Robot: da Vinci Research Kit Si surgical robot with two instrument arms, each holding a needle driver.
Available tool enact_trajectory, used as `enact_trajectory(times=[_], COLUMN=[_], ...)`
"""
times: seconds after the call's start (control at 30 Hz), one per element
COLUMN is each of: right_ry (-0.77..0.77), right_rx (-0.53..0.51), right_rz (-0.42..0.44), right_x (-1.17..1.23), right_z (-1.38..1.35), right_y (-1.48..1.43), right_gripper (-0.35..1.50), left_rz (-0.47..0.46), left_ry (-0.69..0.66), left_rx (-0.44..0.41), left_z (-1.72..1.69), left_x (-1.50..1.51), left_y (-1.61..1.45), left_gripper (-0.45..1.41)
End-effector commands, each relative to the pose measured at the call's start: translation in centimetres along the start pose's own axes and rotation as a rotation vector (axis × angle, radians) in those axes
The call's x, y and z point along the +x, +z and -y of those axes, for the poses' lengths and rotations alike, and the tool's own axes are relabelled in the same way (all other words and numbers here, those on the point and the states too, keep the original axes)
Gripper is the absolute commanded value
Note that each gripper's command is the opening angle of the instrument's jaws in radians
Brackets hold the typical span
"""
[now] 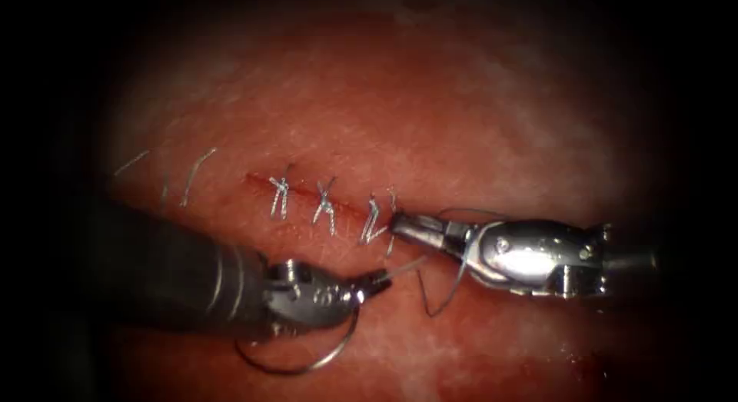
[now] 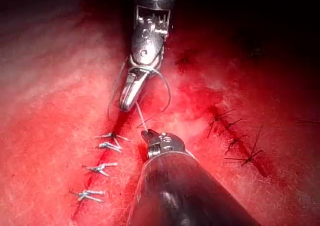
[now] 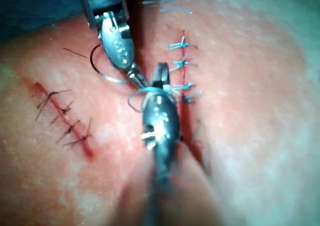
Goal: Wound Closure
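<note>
Silvery thread [image 1: 442, 294] hangs in a loose loop around the right end effector [image 1: 400, 221]. Its jaws are drawn together at the right end of the cut [image 1: 257, 177], just beside the last of the stitches [image 1: 325, 206]; I cannot tell whether they pinch a thread end. The left end effector [image 1: 375, 279], coming in from the lower left of the frame, is clenched on a pale strand that runs towards the right one. The curved needle [image 1: 307, 368] arcs beneath the left tool, out of the tissue [image 1: 430, 117]; whether it is held or simply lying there is hidden. By my reading, a knot is being made on the newest stitch rather than a fresh bite taken. The next move calls for the loop to stay on the right tool while both strands are kept from snagging. The needle's free curve and the neighbouring stitches crowd the working space. Cut ends of thread [image 1: 196, 175] lie at the upper left, well apart, and a second sutured cut [image 2: 235, 136] with dark stitches lies off to one side.
</note>
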Motion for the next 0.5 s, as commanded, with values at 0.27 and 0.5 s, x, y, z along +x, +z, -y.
enact_trajectory(times=[0.27,0.5], right_ry=[-0.019,-0.031], right_rx=[-0.037,-0.024], right_rz=[0.094,0.142], right_x=[-0.33,-0.41], right_z=[0.10,0.20], right_y=[0.12,0.17], right_gripper=[0.96,0.98], left_rz=[0.001,-0.019], left_ry=[0.006,0.044], left_rx=[-0.015,-0.014], left_z=[-0.22,-0.16], left_x=[-0.08,0.20], left_y=[-0.18,-0.51], left_gripper=[-0.45,-0.45])
